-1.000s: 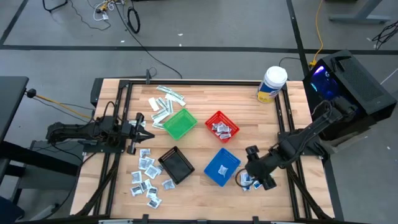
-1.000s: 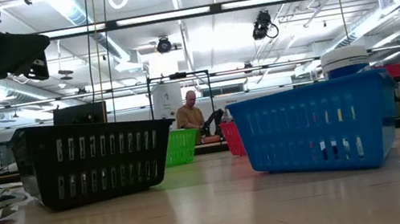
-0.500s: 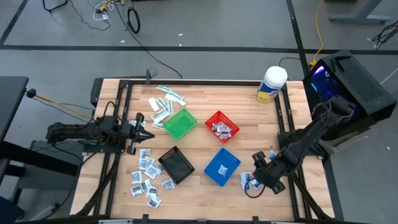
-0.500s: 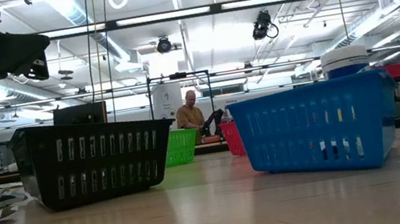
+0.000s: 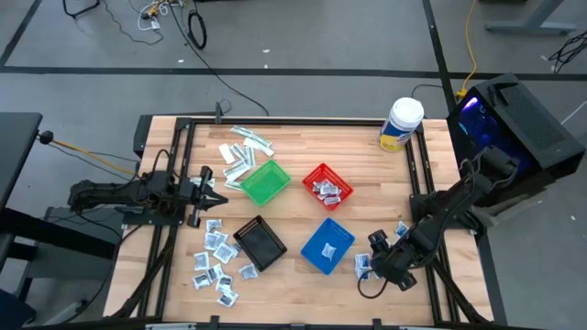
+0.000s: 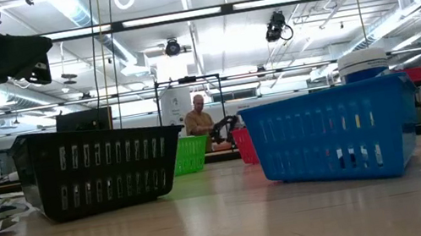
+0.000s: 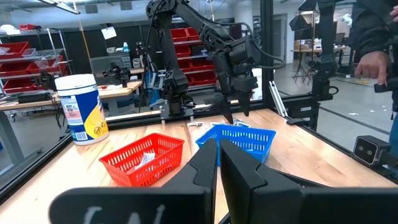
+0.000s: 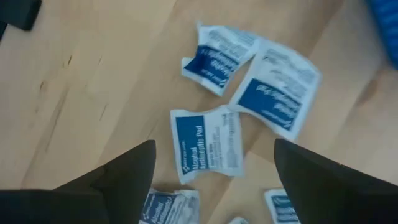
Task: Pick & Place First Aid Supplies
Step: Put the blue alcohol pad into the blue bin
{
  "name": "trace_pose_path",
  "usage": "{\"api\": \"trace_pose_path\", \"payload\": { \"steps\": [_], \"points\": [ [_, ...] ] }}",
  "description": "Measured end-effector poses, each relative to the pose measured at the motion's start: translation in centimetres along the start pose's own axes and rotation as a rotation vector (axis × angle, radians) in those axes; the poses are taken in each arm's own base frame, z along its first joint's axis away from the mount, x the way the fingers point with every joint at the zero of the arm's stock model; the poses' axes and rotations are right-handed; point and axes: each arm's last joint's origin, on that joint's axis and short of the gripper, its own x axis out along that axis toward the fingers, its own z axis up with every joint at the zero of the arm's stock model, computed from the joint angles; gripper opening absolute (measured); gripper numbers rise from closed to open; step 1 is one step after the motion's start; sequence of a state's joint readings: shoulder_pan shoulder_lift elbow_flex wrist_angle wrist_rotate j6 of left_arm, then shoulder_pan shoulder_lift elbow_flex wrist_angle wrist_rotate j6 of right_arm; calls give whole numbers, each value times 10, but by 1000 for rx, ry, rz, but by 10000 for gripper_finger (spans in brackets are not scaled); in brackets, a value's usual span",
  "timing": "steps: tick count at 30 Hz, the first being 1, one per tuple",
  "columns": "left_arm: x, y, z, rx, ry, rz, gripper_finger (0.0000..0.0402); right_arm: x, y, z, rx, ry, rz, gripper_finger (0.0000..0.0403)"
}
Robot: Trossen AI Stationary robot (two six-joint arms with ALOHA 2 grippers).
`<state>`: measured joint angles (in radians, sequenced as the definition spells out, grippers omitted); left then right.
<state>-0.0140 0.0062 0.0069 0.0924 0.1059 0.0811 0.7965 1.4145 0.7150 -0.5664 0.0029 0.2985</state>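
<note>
From above, your right gripper (image 5: pixel 374 267) hovers over sachets (image 5: pixel 361 266) beside the blue basket (image 5: pixel 327 245); your left gripper (image 5: pixel 209 195) waits clenched. Right wrist view: fingers (image 8: pixel 118 171) spread, straddling one sachet (image 8: pixel 206 144) on the bench (image 8: pixel 81 81).

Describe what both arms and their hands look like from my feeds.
Both arms are dark, jointed and slim, with black cabling alongside. The left hand ends in two dark wedge-shaped fingers. The right hand has two broad, flat black fingers. Faint markings are visible on the left hand.

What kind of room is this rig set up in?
Likely a robotics lab or workshop: another robot arm stands beyond the table, shelves hold red parts bins, and a person sits at a far bench under open industrial ceiling lights.
</note>
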Motion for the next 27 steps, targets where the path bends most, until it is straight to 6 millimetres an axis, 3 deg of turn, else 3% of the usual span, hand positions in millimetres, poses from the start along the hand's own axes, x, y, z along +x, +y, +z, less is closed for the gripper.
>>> {"api": "trace_pose_path", "payload": {
  "steps": [12,27],
  "points": [
    [0,0,0,0,0,0,25,20,0,-11,-11,25,-42,325],
    [0,0,0,0,0,0,25,26,6,-15,-53,14,-91,319]
  ]
}}
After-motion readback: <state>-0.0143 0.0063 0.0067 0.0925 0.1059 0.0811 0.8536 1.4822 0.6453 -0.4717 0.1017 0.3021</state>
